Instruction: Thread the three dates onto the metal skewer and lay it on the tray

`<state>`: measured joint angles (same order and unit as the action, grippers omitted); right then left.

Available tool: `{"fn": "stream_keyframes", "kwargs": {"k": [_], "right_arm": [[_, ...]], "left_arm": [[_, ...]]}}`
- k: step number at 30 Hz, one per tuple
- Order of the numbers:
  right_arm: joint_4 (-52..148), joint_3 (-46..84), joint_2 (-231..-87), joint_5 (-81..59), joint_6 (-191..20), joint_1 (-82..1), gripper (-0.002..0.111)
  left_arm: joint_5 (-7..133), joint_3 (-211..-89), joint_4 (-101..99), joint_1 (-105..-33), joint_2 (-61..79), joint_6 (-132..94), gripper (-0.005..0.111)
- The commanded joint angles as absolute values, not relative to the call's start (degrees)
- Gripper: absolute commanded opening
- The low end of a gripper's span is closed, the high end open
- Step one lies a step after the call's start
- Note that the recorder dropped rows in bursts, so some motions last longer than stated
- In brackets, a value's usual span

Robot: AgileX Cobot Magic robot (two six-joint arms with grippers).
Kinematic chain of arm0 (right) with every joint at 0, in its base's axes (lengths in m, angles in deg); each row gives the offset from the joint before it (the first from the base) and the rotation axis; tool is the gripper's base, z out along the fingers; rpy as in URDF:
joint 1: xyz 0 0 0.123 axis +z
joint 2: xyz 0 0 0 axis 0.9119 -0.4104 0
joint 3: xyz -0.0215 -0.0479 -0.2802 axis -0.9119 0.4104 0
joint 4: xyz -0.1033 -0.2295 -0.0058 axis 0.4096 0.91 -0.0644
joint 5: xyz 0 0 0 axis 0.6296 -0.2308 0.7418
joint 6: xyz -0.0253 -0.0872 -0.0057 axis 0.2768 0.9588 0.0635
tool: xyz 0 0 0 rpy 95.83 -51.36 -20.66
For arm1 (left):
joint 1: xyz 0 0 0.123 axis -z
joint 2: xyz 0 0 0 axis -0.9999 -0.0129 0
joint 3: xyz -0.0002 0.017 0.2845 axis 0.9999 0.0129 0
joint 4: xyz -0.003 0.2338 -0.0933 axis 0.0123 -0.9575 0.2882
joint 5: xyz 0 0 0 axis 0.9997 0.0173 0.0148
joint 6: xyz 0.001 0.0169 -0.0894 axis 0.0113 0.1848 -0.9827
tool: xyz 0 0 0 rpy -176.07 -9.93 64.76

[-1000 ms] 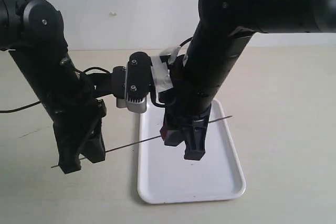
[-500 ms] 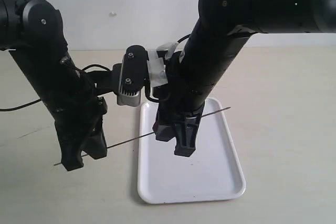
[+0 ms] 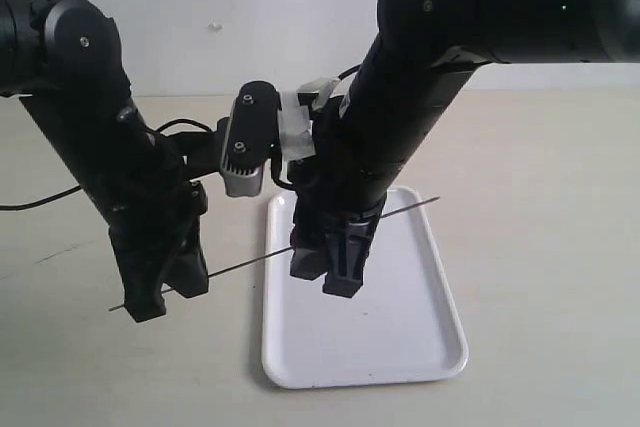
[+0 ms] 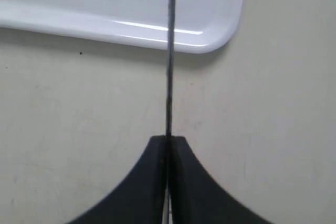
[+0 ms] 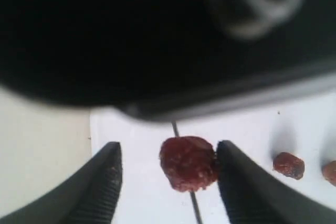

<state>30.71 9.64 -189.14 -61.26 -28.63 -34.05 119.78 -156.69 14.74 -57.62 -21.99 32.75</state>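
1. Left wrist view: the left pincer (image 4: 168,146) is clamped shut on the metal skewer (image 4: 169,77). The rod runs out over the table (image 4: 79,129) to the tray (image 4: 199,40) and crosses its straight edge.
2. Right wrist view: the right pincer (image 5: 169,153) stands open, with the threaded date (image 5: 188,162) between its fingers (image 5: 105,182). The date is clear of one finger and just beside the other.
3. Beyond it, a loose date (image 5: 289,164) lies on the white tray, with another date (image 5: 331,172) at the picture's edge.
4. Exterior view: the skewer slants from the left pincer across to the tray's far side.
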Motion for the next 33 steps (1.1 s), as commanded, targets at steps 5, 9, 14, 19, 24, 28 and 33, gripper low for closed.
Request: {"fn": "stream_keyframes", "kwargs": {"k": [5,9,14,19,24,28,33], "right_arm": [[31.13,9.9,-187.41,-59.13,-30.15,-33.84,0.064],[33.79,9.9,-184.98,-58.87,-32.45,-33.84,0.064],[45.4,9.9,-180.63,-58.72,-43.71,-33.84,0.063],[57.09,9.9,-174.87,-53.34,-61.88,-33.84,0.058],[77.5,9.9,-170.65,-47.53,-84.93,-33.84,0.057],[90.4,9.9,-170.91,-47.49,-104.48,-36.87,0.059],[89.7,9.9,-174.67,-47.63,-121.62,-45.91,0.061]], "left_arm": [[118.99,-157.14,15.33,-57.18,-21.89,32.5,0.0],[116.95,-157.14,15.33,-57.18,-21.89,32.12,0.0],[118.02,-157.14,15.33,-57.18,-21.89,31.98,0.0],[122.16,-157.14,13.56,-57.28,-21.89,31.12,0.0],[124.07,-156.94,9.8,-58.2,-21.89,25.91,0.0],[125.22,-156.94,12.36,-63.4,-21.89,21.13,0.0],[127.1,-156.41,15.71,-70.62,-21.89,20.83,0.0]]}}
